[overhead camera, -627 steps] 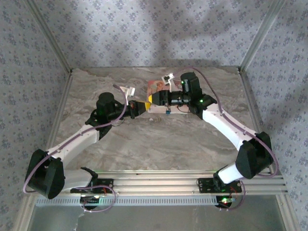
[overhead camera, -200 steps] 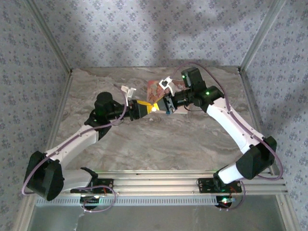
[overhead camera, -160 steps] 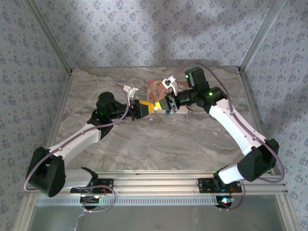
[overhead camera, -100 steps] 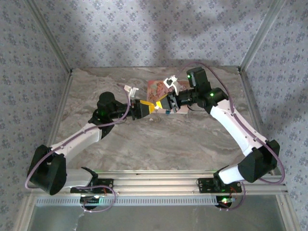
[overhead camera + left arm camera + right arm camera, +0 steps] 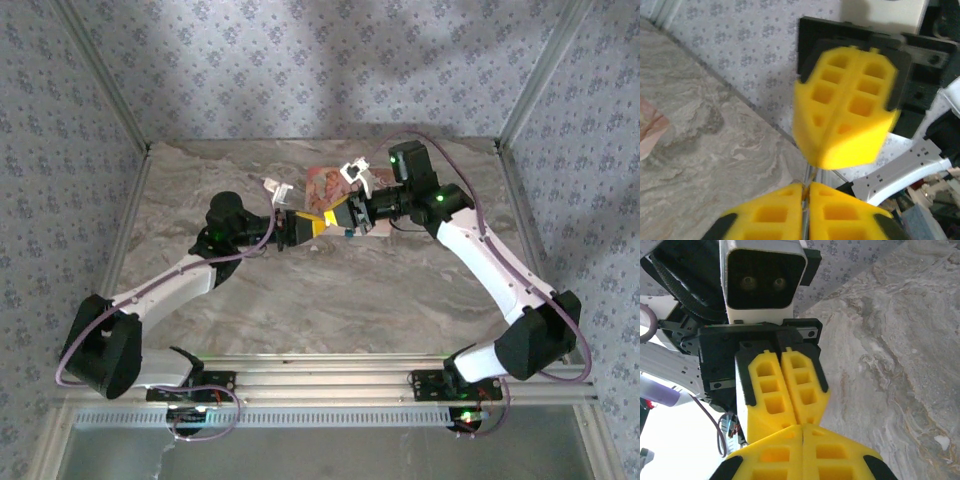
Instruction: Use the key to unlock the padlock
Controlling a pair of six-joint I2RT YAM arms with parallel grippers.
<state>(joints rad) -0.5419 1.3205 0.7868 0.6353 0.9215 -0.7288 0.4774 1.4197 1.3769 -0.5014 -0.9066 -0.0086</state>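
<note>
My left gripper and right gripper meet tip to tip above the table, just in front of the pink floral box. In the left wrist view my left gripper is shut on a thin metal strip, the key. The key runs up into the tip of the shut right gripper. The right wrist view shows my right gripper shut, touching the shut left gripper. The tiny blue padlock shows just below the right gripper; I cannot tell what it rests on.
The marble table is open in front of the grippers. Aluminium frame posts and patterned walls close in the sides and back. A corner of the pink box lies at the left of the left wrist view.
The left arm has barely moved, its gripper still shut on the key. The right gripper has shifted slightly and closed. The padlock has not moved.
</note>
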